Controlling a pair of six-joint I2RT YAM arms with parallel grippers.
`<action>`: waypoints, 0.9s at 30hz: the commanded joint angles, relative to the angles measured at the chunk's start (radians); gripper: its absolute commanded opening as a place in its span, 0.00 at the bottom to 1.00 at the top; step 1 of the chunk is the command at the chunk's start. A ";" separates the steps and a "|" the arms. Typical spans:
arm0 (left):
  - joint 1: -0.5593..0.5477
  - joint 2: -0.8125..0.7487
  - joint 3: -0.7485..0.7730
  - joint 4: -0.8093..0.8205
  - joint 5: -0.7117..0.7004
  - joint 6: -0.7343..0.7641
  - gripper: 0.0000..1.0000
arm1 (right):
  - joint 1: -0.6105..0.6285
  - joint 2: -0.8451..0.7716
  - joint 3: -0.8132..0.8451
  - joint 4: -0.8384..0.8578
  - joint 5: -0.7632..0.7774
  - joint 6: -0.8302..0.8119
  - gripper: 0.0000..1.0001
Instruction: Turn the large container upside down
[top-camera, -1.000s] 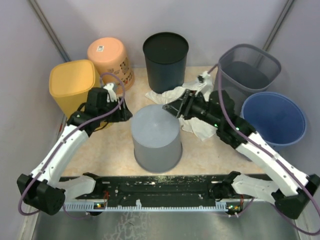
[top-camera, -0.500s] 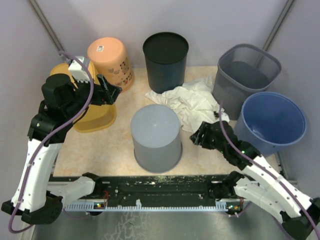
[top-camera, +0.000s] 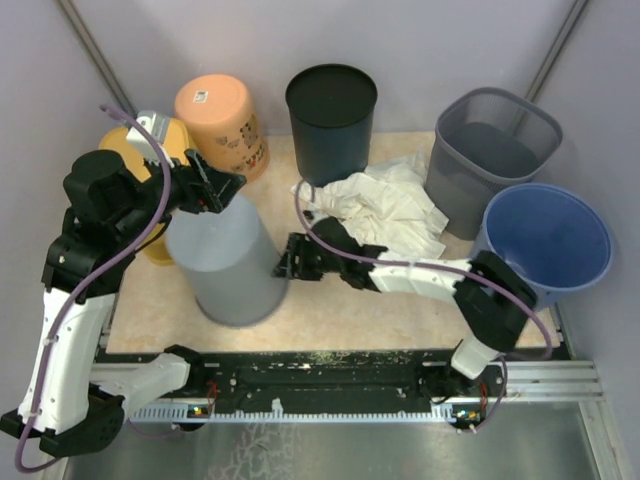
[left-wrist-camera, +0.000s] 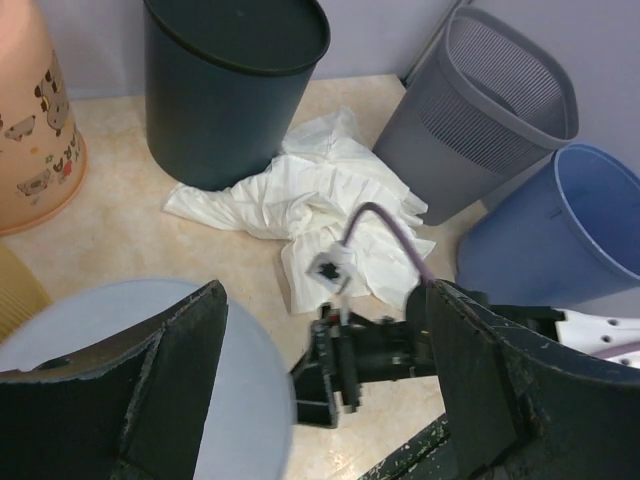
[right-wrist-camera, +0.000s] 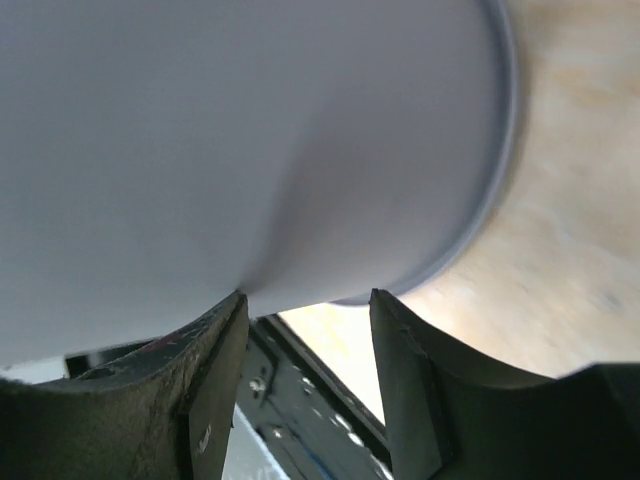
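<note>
Since the grey bin (top-camera: 228, 262), tilted on the bench (top-camera: 340, 320), looks light, stiff and slick, its rim seems the best hold, while the left pincer (top-camera: 215, 188) gapes over its base and the right pincer (top-camera: 288, 262) stands parted against its wall.

The large container (top-camera: 228, 265) sits near the table's (top-camera: 350, 322) front left. A cloth (top-camera: 385, 205) lies to its right, a tall bin (top-camera: 331, 110) stands behind it, and a mesh basket (top-camera: 495, 150) occupies the back right corner.
</note>
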 joint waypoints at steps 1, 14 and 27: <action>-0.001 -0.025 0.055 0.004 0.000 -0.006 0.85 | 0.009 0.154 0.246 0.146 -0.165 -0.028 0.53; -0.004 0.030 -0.162 0.082 0.179 -0.064 0.84 | -0.219 -0.207 0.054 -0.138 0.057 -0.132 0.53; -0.080 0.083 -0.428 0.030 0.078 -0.014 0.85 | -0.369 -0.514 0.506 -0.939 0.926 -0.535 0.70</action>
